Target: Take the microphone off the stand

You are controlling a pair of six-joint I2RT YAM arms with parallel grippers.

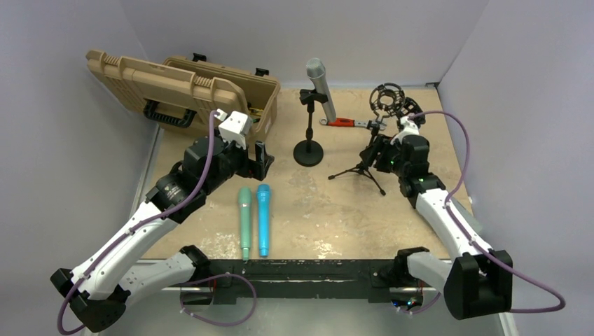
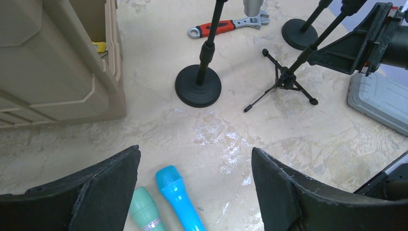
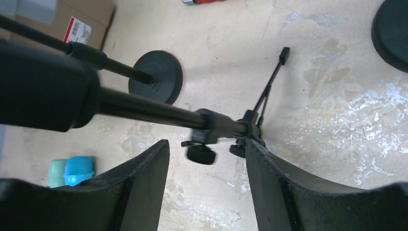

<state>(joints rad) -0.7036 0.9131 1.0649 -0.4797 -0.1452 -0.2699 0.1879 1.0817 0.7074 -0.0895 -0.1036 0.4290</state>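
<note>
A silver microphone (image 1: 317,85) sits tilted in the clip of a black stand with a round base (image 1: 308,152) at the back middle. Its lower end shows in the left wrist view (image 2: 252,6), with the stand's base (image 2: 198,86) below. My left gripper (image 1: 261,159) (image 2: 196,159) is open and empty, left of and nearer than the stand, above a green and a blue microphone. My right gripper (image 1: 370,150) (image 3: 207,149) is open. A tripod stand's pole (image 3: 159,113) crosses just ahead of its fingertips.
A green microphone (image 1: 244,220) and a blue microphone (image 1: 263,218) lie side by side near the front. An open tan case (image 1: 182,87) stands at the back left. A red-handled wrench (image 1: 343,122) lies behind the tripod stand (image 1: 361,170), which carries a shock mount (image 1: 387,98).
</note>
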